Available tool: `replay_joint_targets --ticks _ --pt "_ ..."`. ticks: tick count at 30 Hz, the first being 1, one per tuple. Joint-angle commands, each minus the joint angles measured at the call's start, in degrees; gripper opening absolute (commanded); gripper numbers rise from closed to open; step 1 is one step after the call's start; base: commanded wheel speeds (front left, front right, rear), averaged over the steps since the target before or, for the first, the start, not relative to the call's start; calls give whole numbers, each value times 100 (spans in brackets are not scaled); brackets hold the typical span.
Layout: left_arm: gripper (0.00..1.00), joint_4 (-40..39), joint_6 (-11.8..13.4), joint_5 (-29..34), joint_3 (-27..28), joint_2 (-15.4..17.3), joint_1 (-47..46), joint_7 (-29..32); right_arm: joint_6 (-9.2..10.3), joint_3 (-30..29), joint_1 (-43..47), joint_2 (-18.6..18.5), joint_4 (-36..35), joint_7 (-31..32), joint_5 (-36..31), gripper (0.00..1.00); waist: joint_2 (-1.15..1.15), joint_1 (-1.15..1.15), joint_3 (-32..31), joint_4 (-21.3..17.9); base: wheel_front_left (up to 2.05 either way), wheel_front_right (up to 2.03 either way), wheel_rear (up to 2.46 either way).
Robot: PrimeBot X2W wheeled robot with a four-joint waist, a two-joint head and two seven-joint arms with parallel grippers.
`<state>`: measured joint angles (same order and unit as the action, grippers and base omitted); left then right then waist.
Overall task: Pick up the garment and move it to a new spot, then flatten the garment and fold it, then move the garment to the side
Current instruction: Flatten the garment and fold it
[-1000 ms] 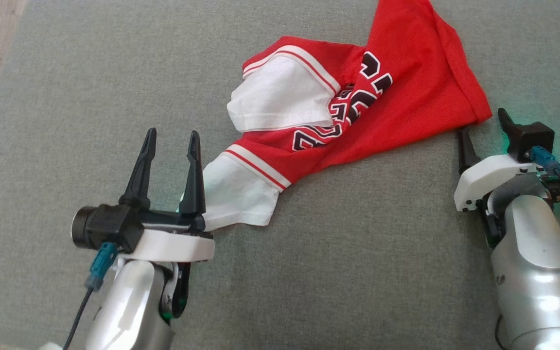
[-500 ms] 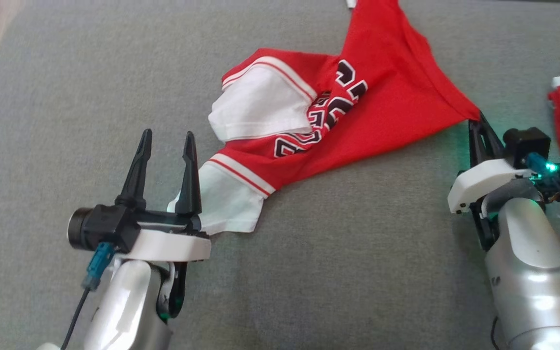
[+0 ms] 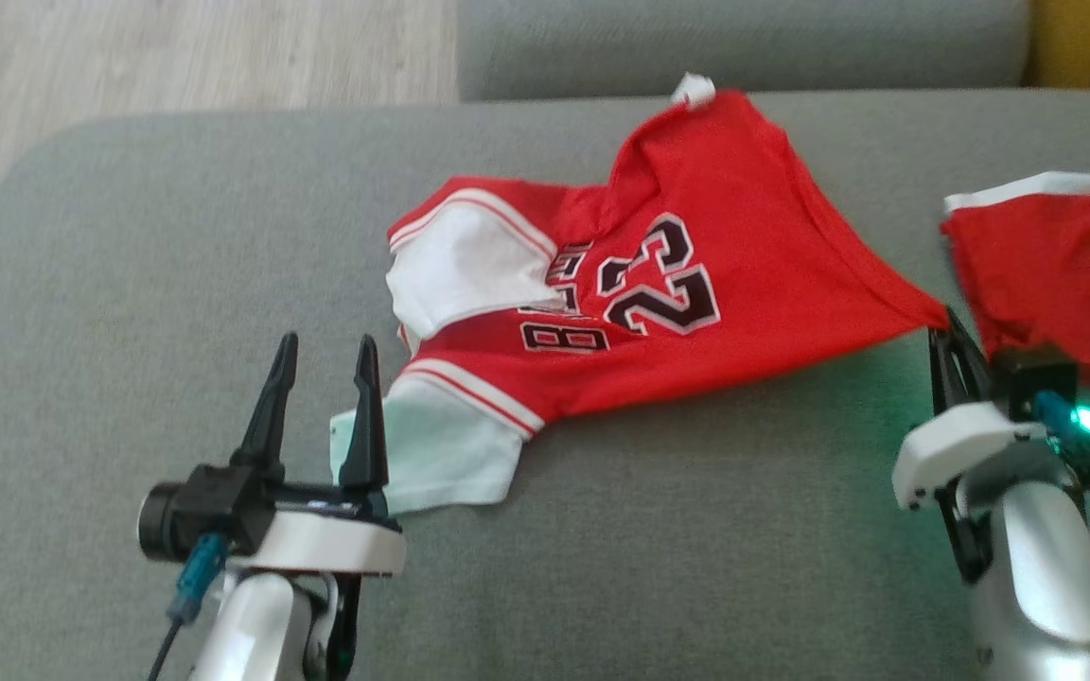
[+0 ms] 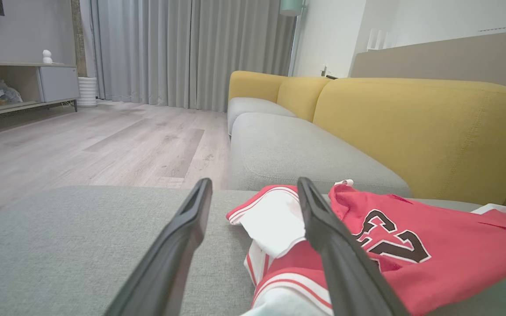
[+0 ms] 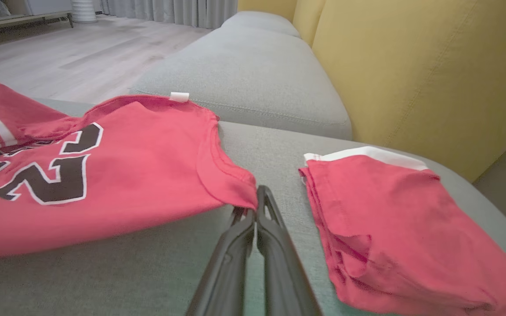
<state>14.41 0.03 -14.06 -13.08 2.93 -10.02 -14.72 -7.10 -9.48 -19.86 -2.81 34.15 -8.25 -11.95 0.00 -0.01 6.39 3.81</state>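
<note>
The garment (image 3: 696, 284) is a red jersey with white sleeves and the number 23, lying crumpled on the grey sofa seat (image 3: 176, 284). My right gripper (image 3: 948, 333) is shut on the jersey's right hem corner, pulling it taut; the right wrist view shows that red corner (image 5: 240, 193) pinched at the tips of my right gripper (image 5: 256, 202). My left gripper (image 3: 325, 357) stands open at the lower left, its right finger over the near white sleeve (image 3: 441, 459). In the left wrist view the fingers (image 4: 323, 228) straddle bare seat and the sleeve's edge (image 4: 275, 219).
A second red garment (image 3: 1056, 265) with a white band lies folded at the right edge of the seat, close to my right gripper. Yellow sofa backrest (image 5: 411, 66) rises behind. Another grey seat cushion (image 3: 744, 43) lies beyond, wooden floor (image 3: 176, 57) at the far left.
My right gripper closed on the jersey's hem corner and drew it rightwards, spreading the jersey so the number 23 shows. The head camera tilted up. The left gripper stayed open.
</note>
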Motion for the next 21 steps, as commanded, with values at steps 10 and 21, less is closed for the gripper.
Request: replay_joint_targets --ticks 10,21 --pt "100 -252 74 -26 78 0 137 -28 -39 519 1194 -7 -2433 1930 -43 0 0 1 -370 -89 0 0 0" --pt "100 -266 40 -15 -62 -4 -91 -28 -39 775 620 -20 -2712 3002 10 0 0 1 93 254 0 0 0"
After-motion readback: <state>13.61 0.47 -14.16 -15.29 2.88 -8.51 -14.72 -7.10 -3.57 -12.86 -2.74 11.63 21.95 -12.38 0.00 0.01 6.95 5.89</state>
